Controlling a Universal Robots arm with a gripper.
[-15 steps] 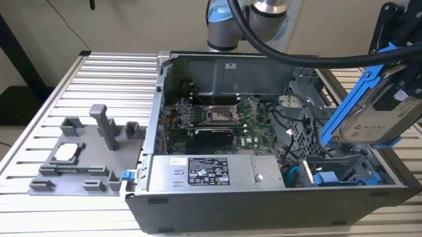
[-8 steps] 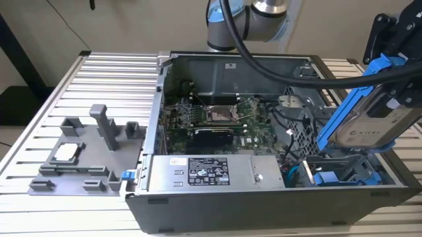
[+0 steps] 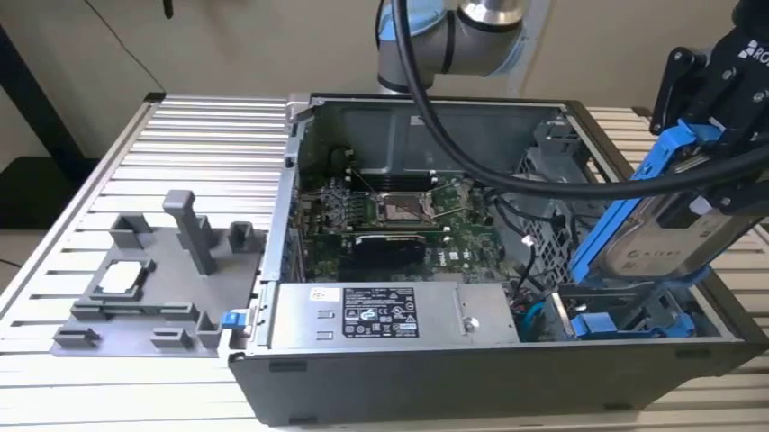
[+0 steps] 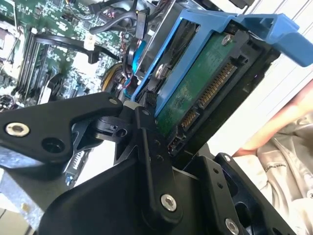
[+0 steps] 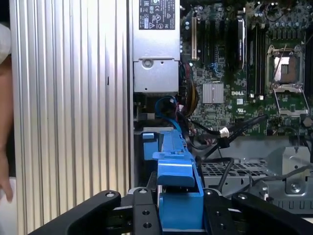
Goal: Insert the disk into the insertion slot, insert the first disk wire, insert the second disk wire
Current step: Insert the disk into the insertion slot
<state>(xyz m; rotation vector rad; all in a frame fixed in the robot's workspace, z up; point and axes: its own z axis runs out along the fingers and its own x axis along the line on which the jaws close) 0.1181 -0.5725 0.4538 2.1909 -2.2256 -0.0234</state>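
- The gripper sat high at the exterior view's right, closed on the disk with its fingers pressed against the blue carrier bracket on both sides.
- I saw the disk hanging steeply tilted, its upper end in the gripper and its lower end pointing down at the insertion slot.
- The slot sat in the near corner of the open computer case at the exterior view's right, with blue rails at its mouth.
- The disk's lower edge looked just above or at the mouth of the slot; I could not be sure whether it touched the rails, and most of the disk was plainly outside the bay.
- In the second wrist view the gripper held the disk with its green circuit board and connector pins facing the camera, framed by the blue bracket.
- In the first wrist view the gripper clamped the bracket of the disk edge-on.
- The labelled power-supply box lay beside the slot along the case's near side, and the motherboard lay behind it.
- A thick black cable swung from the arm across the case.
- The case stood on the ribbed metal bench, with a grey fixture tray on the bench at the exterior view's left, well apart from the gripper.
- A person's hand showed beside the bench in the first wrist view.
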